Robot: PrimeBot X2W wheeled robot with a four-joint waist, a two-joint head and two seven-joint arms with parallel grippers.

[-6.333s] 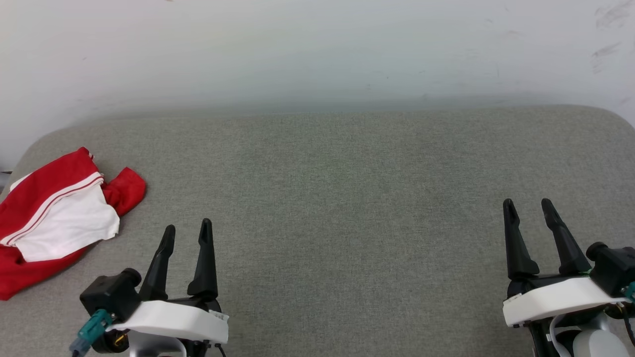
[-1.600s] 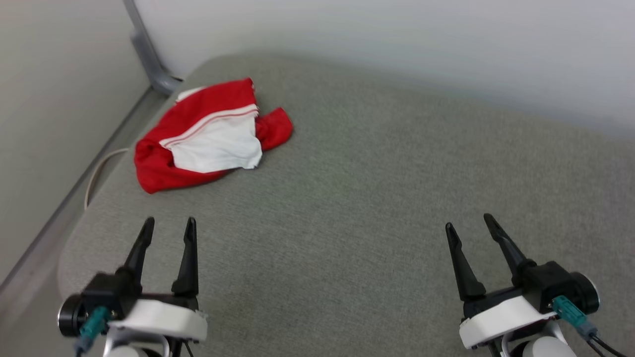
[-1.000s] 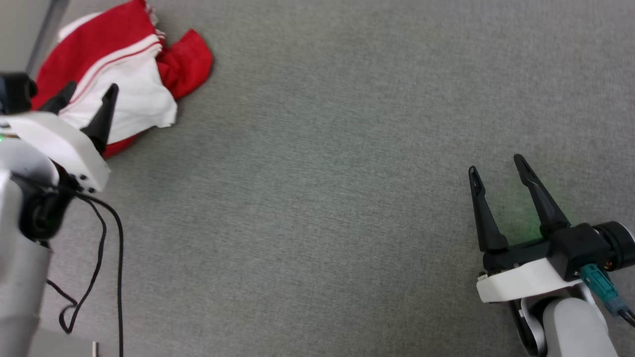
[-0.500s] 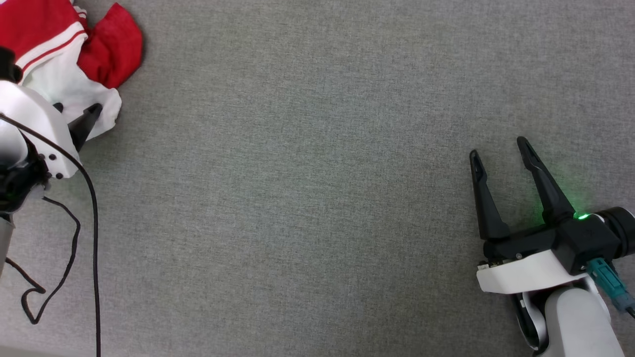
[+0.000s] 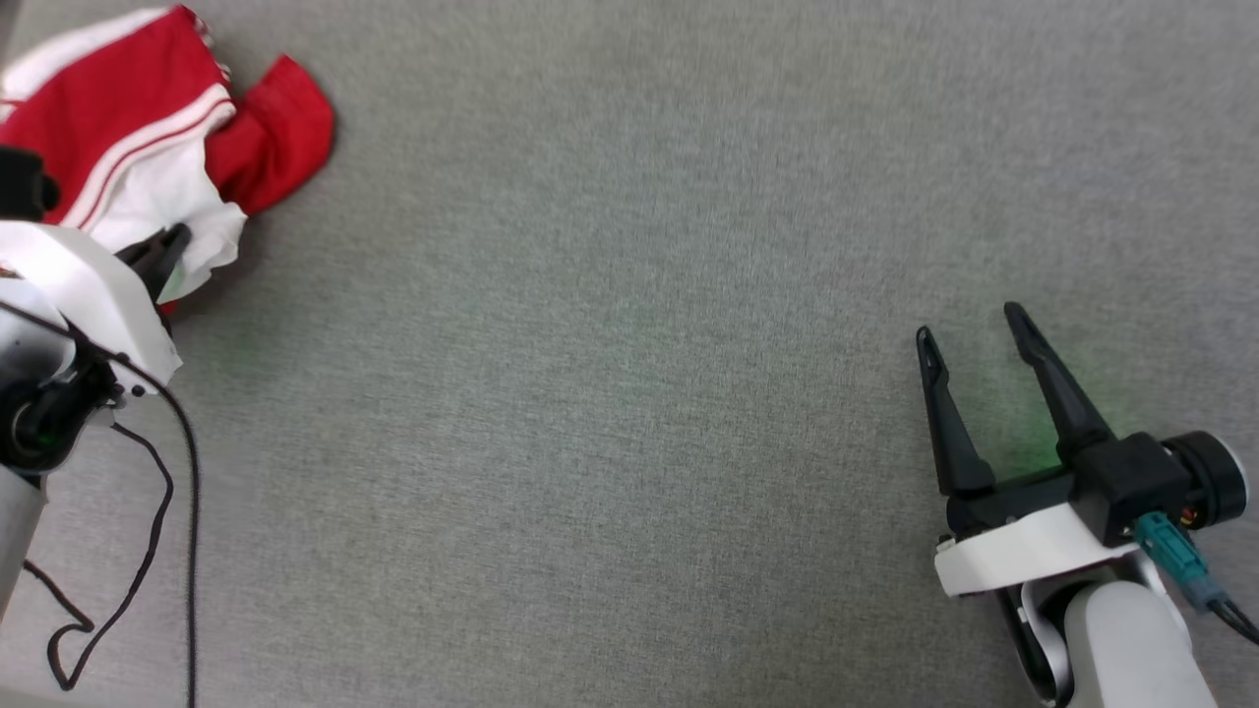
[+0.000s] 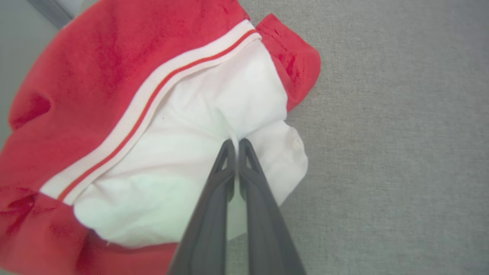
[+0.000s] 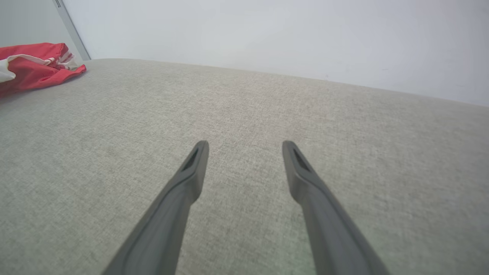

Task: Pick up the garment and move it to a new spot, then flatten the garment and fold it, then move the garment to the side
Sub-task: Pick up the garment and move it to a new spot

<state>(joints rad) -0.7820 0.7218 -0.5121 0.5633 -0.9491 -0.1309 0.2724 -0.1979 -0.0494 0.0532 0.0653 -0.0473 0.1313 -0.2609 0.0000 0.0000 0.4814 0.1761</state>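
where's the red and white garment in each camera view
head view: the garment sits in the top left corner, with the left hand at its near edge.
left wrist view: it spreads over the left and middle, its white sleeve pinched in the shut left hand.
right wrist view: a low red heap at the far left edge.
shared landmark: the grey table top under it.

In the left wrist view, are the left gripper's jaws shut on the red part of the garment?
No, the left gripper pinches a white fold of the garment.
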